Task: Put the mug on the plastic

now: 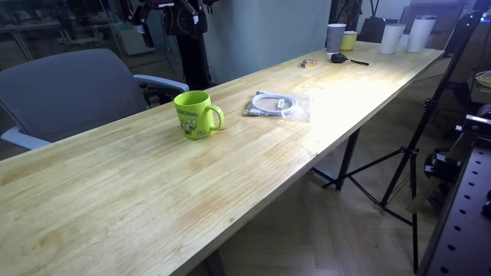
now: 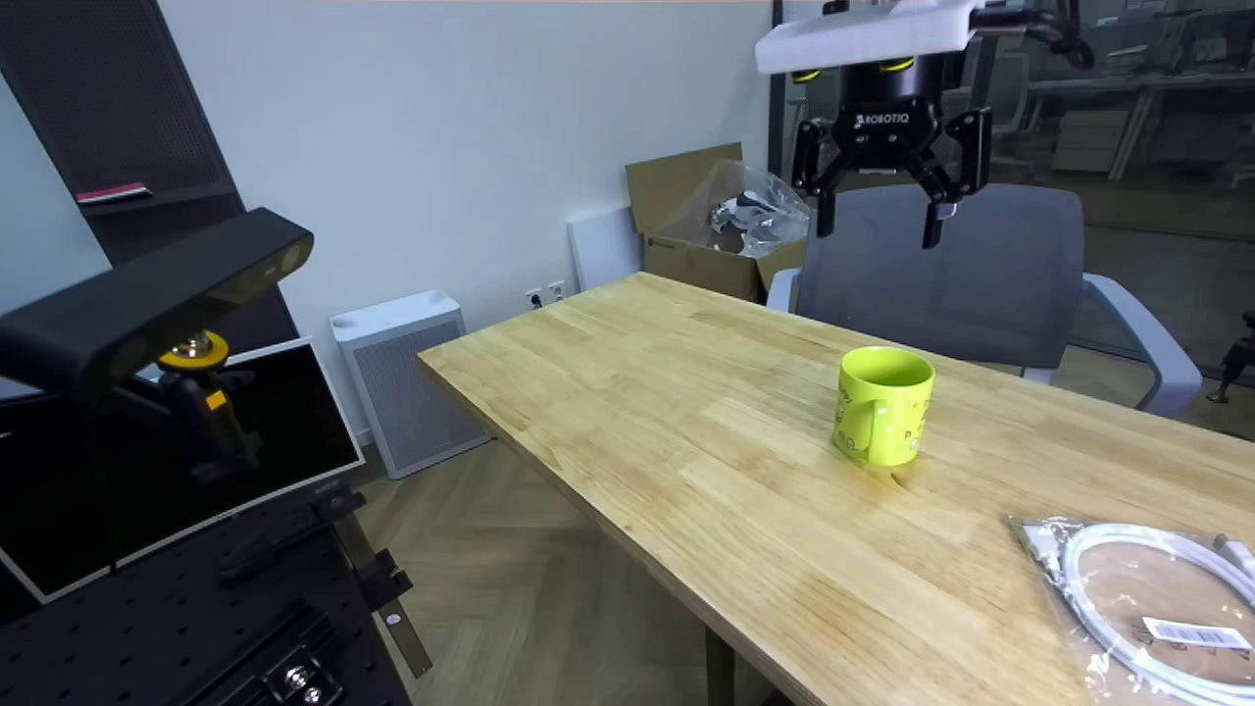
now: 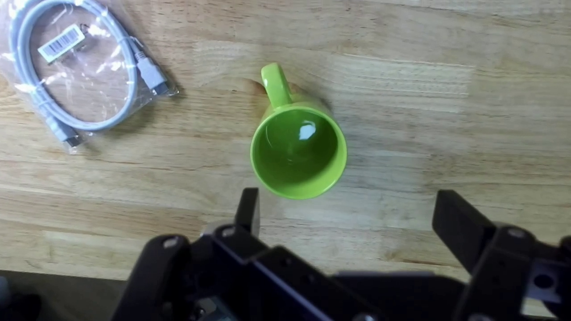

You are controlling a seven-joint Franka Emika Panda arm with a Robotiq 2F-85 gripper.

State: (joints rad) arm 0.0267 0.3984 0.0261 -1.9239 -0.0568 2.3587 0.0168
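- a lime-green mug (image 2: 882,422) printed with cartoon figures stands upright on a pale wooden table (image 1: 161,191) in both exterior views, its mouth facing up.
- near the mug but apart from it, a clear plastic packet (image 1: 276,107) lies flat on the wood, a pale coiled cable (image 3: 20,55) and a barcode label (image 3: 61,43) showing inside.
- the black robotiq gripper (image 2: 878,226) hangs higher than the mug, its two fingers spread wide apart, clear of the mug.
- seen from the wrist, the mug's handle points away from the gripper as light glints off its green interior; the packet lies toward the upper left.
- a gray mesh-backed chair (image 1: 73,92) stands by the table's long side in both exterior views.
- at the table's far end in an exterior view, a gray cup (image 1: 335,39), a yellow-green cup (image 1: 348,41), a white cup (image 1: 392,39) and a white tumbler (image 1: 421,34) stand, a black device with a strap (image 1: 338,58) lying nearer the mug.
- beyond the table in an exterior view, an open cardboard box (image 2: 701,267) holds clear wrapping (image 2: 770,221).
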